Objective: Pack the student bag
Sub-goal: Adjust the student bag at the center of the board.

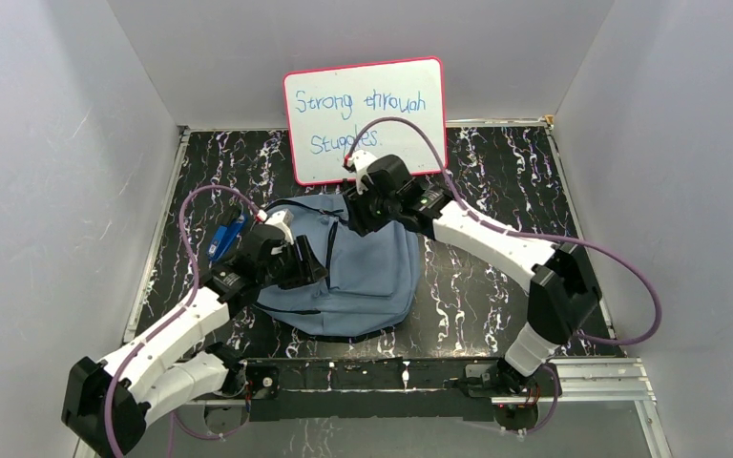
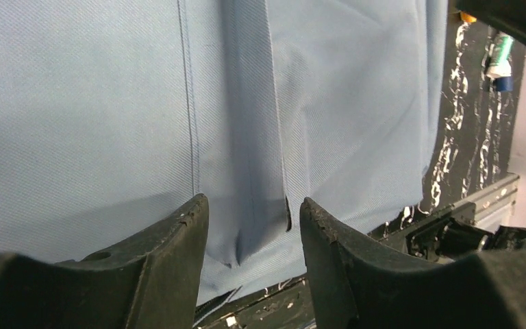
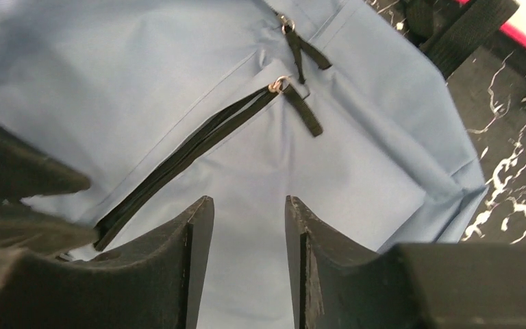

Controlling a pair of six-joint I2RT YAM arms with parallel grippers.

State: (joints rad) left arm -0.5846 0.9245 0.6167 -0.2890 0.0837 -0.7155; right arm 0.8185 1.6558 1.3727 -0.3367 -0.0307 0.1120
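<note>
The student bag (image 1: 367,277) is a grey-blue fabric backpack lying flat in the middle of the table. My left gripper (image 1: 311,263) is over its left side. In the left wrist view my left gripper (image 2: 253,209) is open, and a raised fold of the bag's fabric (image 2: 250,171) lies between the fingertips, unclamped. My right gripper (image 1: 357,225) is over the bag's far top part. In the right wrist view my right gripper (image 3: 249,205) is open and empty just above the bag (image 3: 356,171). A dark zipper (image 3: 185,154) with a metal pull (image 3: 278,84) runs just left of it.
A pink-framed whiteboard (image 1: 364,119) with blue writing leans on the back wall behind the bag. A blue object (image 1: 227,237) lies on the table left of the bag. A black strap (image 3: 467,27) lies at the bag's top. Grey walls close in three sides.
</note>
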